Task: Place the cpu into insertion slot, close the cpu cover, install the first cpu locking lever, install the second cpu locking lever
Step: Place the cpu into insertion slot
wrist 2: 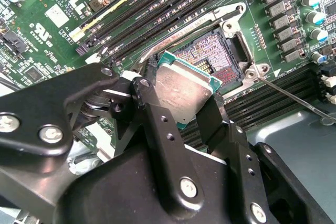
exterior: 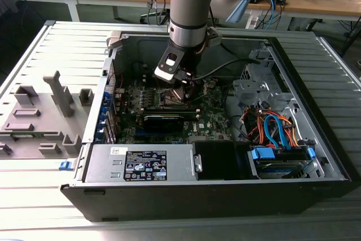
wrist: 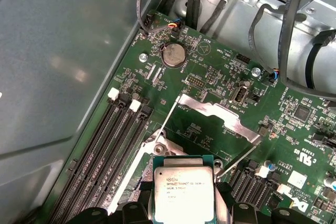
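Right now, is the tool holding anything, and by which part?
Yes. The tool grips the cpu by two opposite edges, metal top exposed; it is not yet seated in the slot.

Exterior view: bright, even light from above; the pale grey ribbed surface (exterior: 34, 196) is near white at the exterior view's left; the green circuit board (exterior: 217, 114) lies in shade; second wrist view: the black metal end effector (wrist 2: 178, 95) reads dark, the small square silvery-topped cpu (wrist 2: 184, 85) shows mild glare; first wrist view: soft sheen on the grey sheet-metal case wall (wrist: 58, 61).
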